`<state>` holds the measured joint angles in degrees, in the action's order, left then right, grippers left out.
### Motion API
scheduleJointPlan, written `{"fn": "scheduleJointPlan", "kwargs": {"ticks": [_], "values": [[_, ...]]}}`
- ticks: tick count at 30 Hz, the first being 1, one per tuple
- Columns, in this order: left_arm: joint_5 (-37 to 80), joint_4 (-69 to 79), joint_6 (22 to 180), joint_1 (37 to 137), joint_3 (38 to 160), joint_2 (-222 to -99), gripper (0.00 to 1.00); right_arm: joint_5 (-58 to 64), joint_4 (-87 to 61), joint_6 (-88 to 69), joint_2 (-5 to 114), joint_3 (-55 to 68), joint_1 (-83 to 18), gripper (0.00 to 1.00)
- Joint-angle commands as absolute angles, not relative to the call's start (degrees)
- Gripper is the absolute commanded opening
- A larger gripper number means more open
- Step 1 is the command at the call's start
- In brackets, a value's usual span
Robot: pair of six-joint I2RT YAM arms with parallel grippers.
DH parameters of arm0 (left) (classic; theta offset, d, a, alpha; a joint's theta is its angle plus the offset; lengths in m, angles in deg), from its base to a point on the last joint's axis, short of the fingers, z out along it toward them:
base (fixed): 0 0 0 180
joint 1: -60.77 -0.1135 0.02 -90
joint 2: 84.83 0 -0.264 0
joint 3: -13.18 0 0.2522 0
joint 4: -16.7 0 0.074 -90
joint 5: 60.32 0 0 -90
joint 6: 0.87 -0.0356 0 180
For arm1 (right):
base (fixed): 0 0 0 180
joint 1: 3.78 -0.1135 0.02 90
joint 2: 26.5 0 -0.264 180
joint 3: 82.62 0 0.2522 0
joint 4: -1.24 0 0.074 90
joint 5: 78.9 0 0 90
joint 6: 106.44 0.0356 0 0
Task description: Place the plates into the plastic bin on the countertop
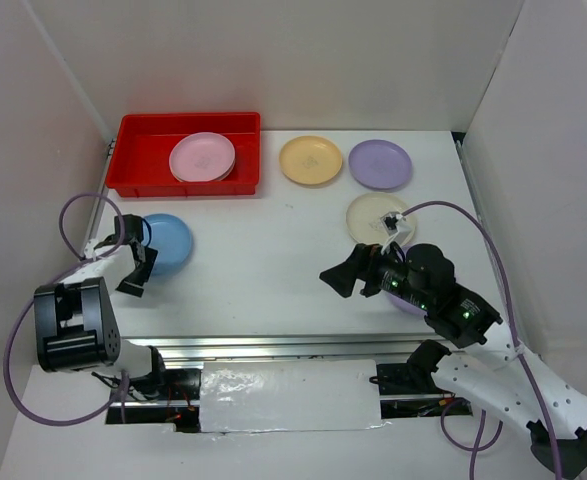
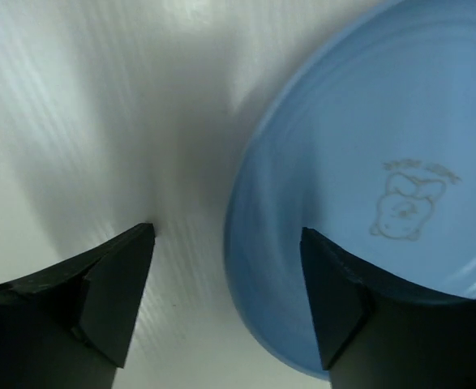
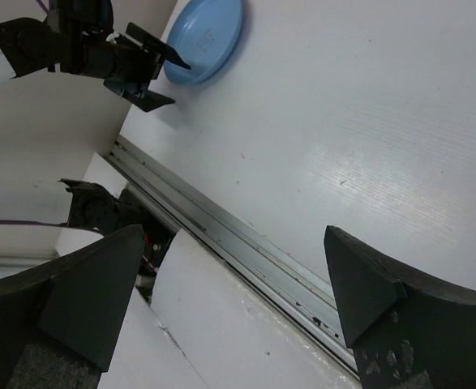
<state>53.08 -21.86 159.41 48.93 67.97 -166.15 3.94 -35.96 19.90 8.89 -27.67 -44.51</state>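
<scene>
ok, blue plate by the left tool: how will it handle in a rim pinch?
Probably stiff and light: the blue plate looks like thin, shallow moulded plastic. Its glossy sloped rim sits between the open fingers of the left tool, so it may slip or tilt when pinched. Flat on the smooth countertop, it likely slides rather than tips if nudged.

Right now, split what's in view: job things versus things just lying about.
Job: bin, pink plate in it, blue plate, yellow plate, purple plate, cream plate, countertop.
Lying about: rail, white sheet below it.
</scene>
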Motion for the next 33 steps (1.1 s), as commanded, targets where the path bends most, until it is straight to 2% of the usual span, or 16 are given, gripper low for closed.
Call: {"fn": "scheduleJointPlan", "kwargs": {"ticks": [1, 4, 5, 7, 8, 10, 16, 18, 19, 21, 23, 24, 25, 27, 28, 33], "values": [[52.53, -19.83, 161.29, 48.29, 68.25, -167.71, 0.83, 4.42, -35.63, 19.51, 9.00, -26.23, -45.09, 1.00], [52.27, -19.30, 161.11, 47.76, 67.02, -167.28, 0.42, 4.51, -35.54, 19.42, 9.79, -25.71, -45.18, 1.00], [52.35, -19.82, 161.38, 47.67, 66.75, -166.66, 0.25, 4.60, -35.54, 19.42, 9.97, -25.44, -45.18, 1.00], [52.27, -20.79, 161.20, 46.80, 65.61, -163.68, 0.20, 4.60, -35.46, 19.42, 10.50, -25.18, -45.27, 1.00], [52.44, -21.75, 161.12, 46.10, 65.35, -162.36, 0.09, 4.68, -35.46, 19.42, 10.67, -25.00, -45.36, 1.00], [53.40, -27.19, 160.42, 43.99, 64.91, -154.91, 0.00, 4.95, -35.72, 19.42, 10.85, -24.56, -45.45, 1.00], [59.21, -41.62, 156.48, 43.28, 71.83, -125.40, 0.00, 6.35, -35.72, 19.33, 10.59, -23.68, -45.88, 1.00], [53.54, -30.86, 147.21, 43.28, 72.64, -122.72, 0.00, 6.18, -34.93, 19.16, 10.76, -23.51, -45.80, 1.00], [45.06, -26.64, 145.58, 43.45, 72.90, -122.80, 0.00, 5.83, -34.58, 18.98, 11.20, -23.59, -45.80, 1.00], [36.93, -16.47, 142.59, 44.33, 73.70, -126.23, 0.00, 5.48, -33.18, 18.28, 12.16, -23.77, -45.71, 1.00], [31.88, -15.09, 141.00, 45.12, 82.80, -126.23, 0.00, 5.39, -33.08, 18.28, 14.62, -23.25, -45.53, 1.00], [31.53, -15.17, 138.55, 50.34, 86.49, -148.59, 0.00, 4.95, -32.65, 18.28, 15.41, -22.81, -45.53, 1.00], [32.22, -15.43, 137.83, 54.14, 94.53, -158.73, 0.00, 4.08, -32.21, 18.37, 16.46, -22.80, -45.45, 1.00], [34.15, -16.48, 135.29, 57.24, 102.83, -167.85, 0.00, 3.81, -31.42, 18.28, 17.26, -22.80, -45.36, 1.00], [35.99, -20.23, 134.93, 59.43, 112.01, -176.41, 0.00, 3.28, -31.15, 18.45, 17.53, -22.80, -44.75, 1.00], [42.24, -32.29, 134.13, 60.15, 139.90, -200.79, 0.00, 2.05, -31.68, 17.58, 17.53, -22.98, -43.43, 1.00]]}}
